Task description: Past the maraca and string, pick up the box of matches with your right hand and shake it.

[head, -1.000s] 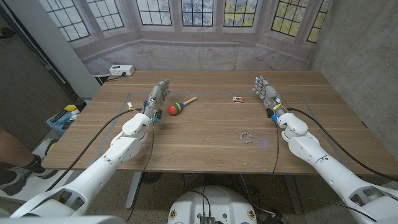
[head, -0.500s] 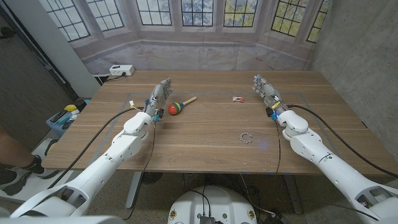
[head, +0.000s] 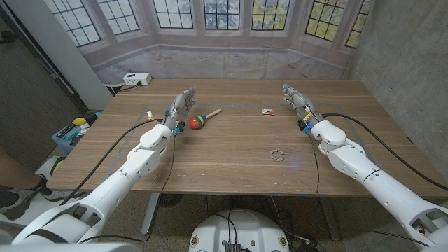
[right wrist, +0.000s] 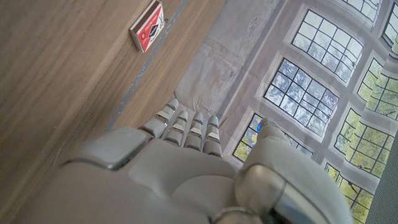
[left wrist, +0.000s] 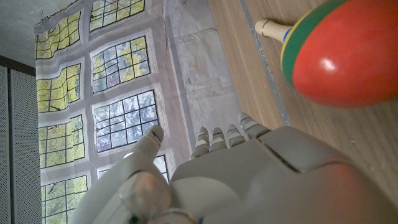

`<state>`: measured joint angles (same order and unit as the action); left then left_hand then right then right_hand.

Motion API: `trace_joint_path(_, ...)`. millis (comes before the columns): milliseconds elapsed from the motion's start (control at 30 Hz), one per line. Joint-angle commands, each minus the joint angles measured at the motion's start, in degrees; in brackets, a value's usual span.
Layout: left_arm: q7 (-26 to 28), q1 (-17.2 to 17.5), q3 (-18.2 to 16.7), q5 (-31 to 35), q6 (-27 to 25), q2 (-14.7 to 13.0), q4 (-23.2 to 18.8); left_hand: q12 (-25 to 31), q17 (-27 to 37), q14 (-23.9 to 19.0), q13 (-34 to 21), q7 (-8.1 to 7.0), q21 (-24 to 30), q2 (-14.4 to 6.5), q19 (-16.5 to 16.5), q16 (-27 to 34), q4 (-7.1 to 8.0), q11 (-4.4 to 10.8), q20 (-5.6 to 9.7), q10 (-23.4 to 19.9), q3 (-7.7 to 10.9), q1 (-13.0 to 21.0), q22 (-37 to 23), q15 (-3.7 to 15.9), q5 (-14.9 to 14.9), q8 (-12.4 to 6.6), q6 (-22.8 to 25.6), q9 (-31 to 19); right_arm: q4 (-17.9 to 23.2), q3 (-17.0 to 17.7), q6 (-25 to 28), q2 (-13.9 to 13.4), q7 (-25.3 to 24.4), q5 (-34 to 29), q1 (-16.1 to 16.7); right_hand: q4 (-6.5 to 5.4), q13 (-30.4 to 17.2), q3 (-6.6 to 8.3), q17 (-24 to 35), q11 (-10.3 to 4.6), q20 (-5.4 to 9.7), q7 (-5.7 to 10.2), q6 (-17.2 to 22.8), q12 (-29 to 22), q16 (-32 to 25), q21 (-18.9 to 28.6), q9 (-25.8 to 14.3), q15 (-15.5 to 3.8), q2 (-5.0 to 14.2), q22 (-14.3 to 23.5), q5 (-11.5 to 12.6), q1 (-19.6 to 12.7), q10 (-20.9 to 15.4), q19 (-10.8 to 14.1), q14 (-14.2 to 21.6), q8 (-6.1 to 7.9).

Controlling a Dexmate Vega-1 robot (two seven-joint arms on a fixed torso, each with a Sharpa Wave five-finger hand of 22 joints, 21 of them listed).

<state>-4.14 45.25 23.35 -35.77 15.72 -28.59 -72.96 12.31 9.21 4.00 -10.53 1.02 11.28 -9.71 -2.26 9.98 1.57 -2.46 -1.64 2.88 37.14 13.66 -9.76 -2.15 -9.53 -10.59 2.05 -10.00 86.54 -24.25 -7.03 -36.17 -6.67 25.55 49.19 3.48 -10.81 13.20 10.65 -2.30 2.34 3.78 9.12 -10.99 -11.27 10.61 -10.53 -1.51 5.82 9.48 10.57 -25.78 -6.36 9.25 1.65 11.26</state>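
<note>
Matchbox (head: 267, 111) upper middle: small, light, crushes easily. Pinch long sides softly. Right hand (head: 297, 102) near, fingers apart, holds nothing.

Brown wood-grain table (head: 231, 147), maraca (head: 198, 122) — red ball banded green, yellow and blue, pale handle, red-and-white matchbox (head: 267, 111) at 3 o'clock of it, silvery string (head: 278, 154), grey hands (head: 180, 106) — white arms (head: 133, 168)

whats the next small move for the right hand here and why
Probably slide the right hand sideways toward the box of matches and lower over it. The hand holds nothing, its fingers extended, and stands apart from the box, which lies flat and untouched on the table just inboard of it. The left hand waits beside the maraca; the string lies nearer the robot, out of the path.
</note>
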Motion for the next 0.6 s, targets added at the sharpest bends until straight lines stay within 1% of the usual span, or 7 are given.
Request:
trace_joint_path(33, -0.99, -1.09, 0.45, 0.00, 0.69, 0.88, 1.96, -0.07, 0.25, 0.50, -0.21, -0.13, 0.12, 0.03, -0.55, 0.09, -0.37, 0.04, 0.23, 0.15, 0.09, 0.57, -0.16, -0.15, -0.38, -0.07, 0.30, -0.28, 5.39, -1.75, 7.42, -3.61, -1.53, -4.79, -1.54, 1.82, -0.31, 0.55, 0.03, -0.20, -0.24, -0.48, 0.53, 0.07, 0.18, -0.01, -0.23, 0.73, -0.41, 0.13, 0.02, -2.30, 0.49, -0.19, -0.01, 0.22)
trace_joint_path(100, -0.93, -1.13, 0.42, -0.18, 0.78, 1.19, 2.32, -0.08, 0.25, 0.48, -0.21, -0.10, 0.11, 0.03, -0.56, 0.09, -0.40, 0.08, 0.22, 0.15, 0.08, 0.59, -0.16, -0.16, -0.39, -0.07, 0.32, -0.28, 6.44, -2.17, 9.23, -4.27, -1.54, -5.65, -2.02, 2.72, -0.31, 0.89, 0.03, -0.14, -0.55, -0.61, 0.54, 0.04, 0.16, 0.03, -0.24, 1.09, -0.60, 0.13, 0.13, -3.31, 0.56, -0.19, -0.06, 0.24)
trace_joint_path(167, -0.85, -1.22, 0.53, -0.03, 0.73, 1.26, 2.51, -0.10, 0.25, 0.48, -0.22, -0.07, 0.10, 0.03, -0.56, 0.09, -0.45, 0.07, 0.21, 0.15, 0.07, 0.62, -0.16, -0.16, -0.39, -0.06, 0.31, -0.28, 7.20, -2.56, 10.65, -4.74, -1.57, -6.49, -2.53, 3.23, -0.32, 1.08, 0.03, -0.16, -0.83, -0.49, 0.53, 0.05, 0.20, 0.04, -0.25, 1.24, -0.71, 0.13, 0.20, -3.88, 0.68, -0.20, -0.19, 0.25)
trace_joint_path(300, -0.91, -1.30, 0.62, -0.11, 0.52, 1.39, 2.71, -0.13, 0.25, 0.48, -0.22, -0.02, 0.09, 0.03, -0.57, 0.09, -0.54, 0.08, 0.21, 0.15, 0.04, 0.68, -0.16, -0.15, -0.40, -0.06, 0.33, -0.28, 7.33, -2.91, 11.31, -5.03, -0.94, -7.09, -3.28, 4.46, -0.33, 1.57, 0.04, 0.06, -1.25, -0.51, 1.14, 0.01, 0.18, 0.06, -0.27, 1.64, -1.02, 0.12, 0.30, -5.39, 0.79, -0.20, -0.29, 0.51)
trace_joint_path(467, -0.41, -1.10, 0.56, 0.01, 0.38, 1.33, 2.64, -0.14, 0.25, 0.49, -0.22, -0.05, 0.05, 0.08, -0.54, 0.08, -0.65, 0.06, 0.18, 0.10, -0.01, 0.74, -0.16, -0.20, -0.40, -0.02, 0.28, -0.28, 7.99, -3.69, 13.17, -5.62, -0.59, -8.61, -4.36, 5.06, -0.34, 1.77, 0.04, 0.13, -1.51, -0.58, 1.25, 0.03, 0.19, 0.08, -0.28, 1.88, -1.31, 0.11, 0.26, -6.16, 0.95, -0.15, -0.36, 0.56)
trace_joint_path(600, -0.33, -0.90, 0.55, -0.02, 0.14, 1.14, 2.28, -0.15, 0.25, 0.49, -0.22, -0.04, 0.04, 0.12, -0.54, 0.08, -0.73, -0.12, 0.17, 0.08, -0.04, 0.78, -0.16, -0.25, -0.40, -0.02, 0.29, -0.28, 8.63, -4.66, 15.19, -6.10, -0.45, -10.36, -5.39, 5.95, -0.36, 2.09, 0.05, 0.08, -1.66, -0.69, 1.81, 0.00, 0.18, 0.07, -0.31, 1.91, -1.84, 0.09, 0.14, -7.47, 1.09, -0.16, -0.45, 0.82)
